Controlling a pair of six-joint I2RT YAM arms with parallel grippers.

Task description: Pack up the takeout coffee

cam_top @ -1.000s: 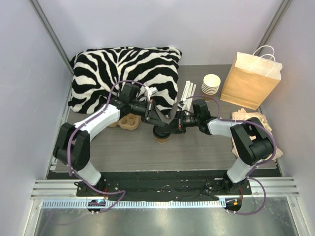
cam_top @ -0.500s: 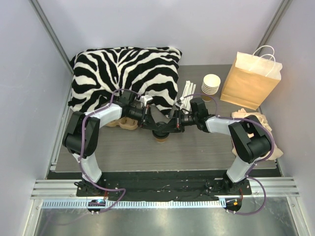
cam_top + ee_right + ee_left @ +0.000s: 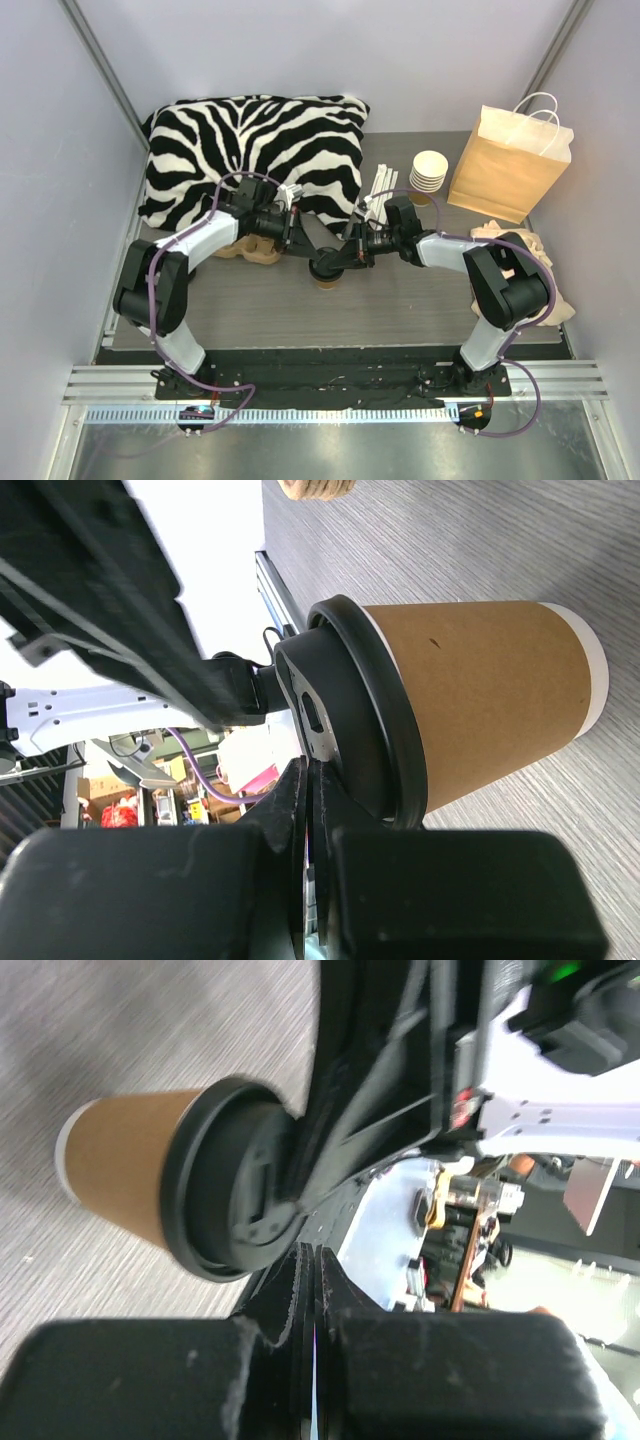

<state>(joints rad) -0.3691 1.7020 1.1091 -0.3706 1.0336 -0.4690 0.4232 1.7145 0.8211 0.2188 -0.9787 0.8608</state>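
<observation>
From 10 o'clock the left tool (image 3: pixel 310 1270) reaches the coffee (image 3: pixel 326 282), its fingers pressed together and pinching nothing, tips at the rim of the lid (image 3: pixel 225 1195). The coffee stands upright at the middle of the desk (image 3: pixel 420 300): a tan-brown paper cup with a pale base band, smooth and undented, under a round black lid that looks seated. From 3 o'clock the right tool (image 3: pixel 305 770), likewise pressed together, lies against the lid top. We judge the risk is tipping: neither tool holds the cup, so an uneven sideways push could topple it or pop the lid. The bag (image 3: pixel 510 165) stands well apart at 2 o'clock.
</observation>
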